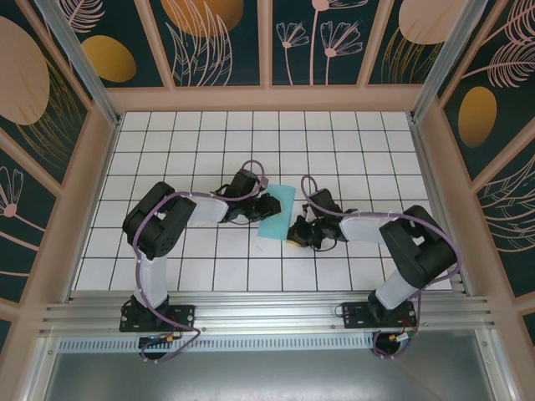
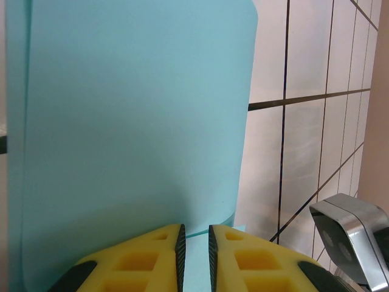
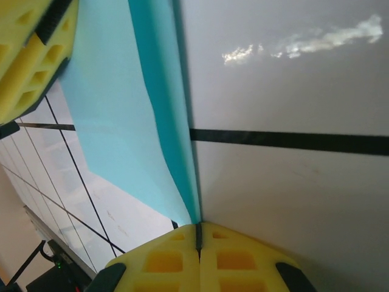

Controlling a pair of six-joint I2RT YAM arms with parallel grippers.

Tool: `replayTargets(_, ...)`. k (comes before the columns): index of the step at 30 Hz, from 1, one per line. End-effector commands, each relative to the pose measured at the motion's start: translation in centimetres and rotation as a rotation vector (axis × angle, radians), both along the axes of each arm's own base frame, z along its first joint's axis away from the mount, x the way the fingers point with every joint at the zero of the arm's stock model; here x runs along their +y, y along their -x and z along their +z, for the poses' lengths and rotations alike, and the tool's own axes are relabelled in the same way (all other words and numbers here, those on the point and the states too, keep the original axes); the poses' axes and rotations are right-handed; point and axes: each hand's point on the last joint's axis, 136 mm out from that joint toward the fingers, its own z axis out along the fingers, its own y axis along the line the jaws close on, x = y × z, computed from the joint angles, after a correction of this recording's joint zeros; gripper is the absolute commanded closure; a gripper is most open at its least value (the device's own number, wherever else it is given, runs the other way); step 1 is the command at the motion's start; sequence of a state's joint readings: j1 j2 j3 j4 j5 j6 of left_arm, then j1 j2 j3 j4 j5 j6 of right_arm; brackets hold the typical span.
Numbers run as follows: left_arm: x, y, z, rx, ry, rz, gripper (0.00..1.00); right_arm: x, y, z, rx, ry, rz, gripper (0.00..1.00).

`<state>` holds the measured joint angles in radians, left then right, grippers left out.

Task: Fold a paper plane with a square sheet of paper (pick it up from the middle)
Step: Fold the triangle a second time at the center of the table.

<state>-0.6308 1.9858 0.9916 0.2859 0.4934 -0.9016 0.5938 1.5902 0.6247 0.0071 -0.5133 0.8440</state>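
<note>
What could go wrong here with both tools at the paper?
1. The right tool pinches only the very edge of the cyan sheet, so it may slip out.
2. The sheet bows between the right tool and the left tool; pulling on it could tear it or crease it off-line.

Robot test cell, white grid table, floral panel walls

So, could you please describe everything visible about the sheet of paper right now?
The square sheet of paper is thin, plain light cyan and unmarked, lying mid-table between the arms and curling over itself rather than flat. The left gripper is at one edge with its yellow fingers, jaws part open. The right gripper is shut on the opposite side, where two layers meet. No wing creases show yet.
</note>
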Motion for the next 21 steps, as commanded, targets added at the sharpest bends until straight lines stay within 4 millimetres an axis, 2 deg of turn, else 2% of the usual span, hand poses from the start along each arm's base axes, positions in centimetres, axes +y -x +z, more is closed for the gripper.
replayTargets(1,1.3,0.6,-2.5,0.037,-0.089,0.01,0.78,-0.3,-0.6,1.0,-0.013,0.05,-0.015,0.94)
replayTargets(6,1.3,0.6,-2.2,0.032,-0.09,0.008,0.77,0.9,-2.3,3.1,-0.074,0.003,-0.024,0.94)
replayTargets(10,1.3,0.6,-2.1,0.031,-0.092,0.004,0.77,1.5,-2.9,4.2,-0.098,-0.022,-0.024,0.94)
replayTargets(12,1.4,0.6,-2.1,0.03,-0.093,0.006,0.77,1.7,-2.8,4.1,-0.085,-0.021,-0.014,0.94)
replayTargets(16,1.4,0.5,-1.9,0.026,-0.095,0.006,0.77,-0.3,-2.1,3.0,-0.062,0.093,-0.048,0.93)
replayTargets(21,1.3,0.6,-1.9,0.03,-0.091,0.0,0.77,-1.3,-0.8,3.4,-0.047,0.105,-0.049,0.88)
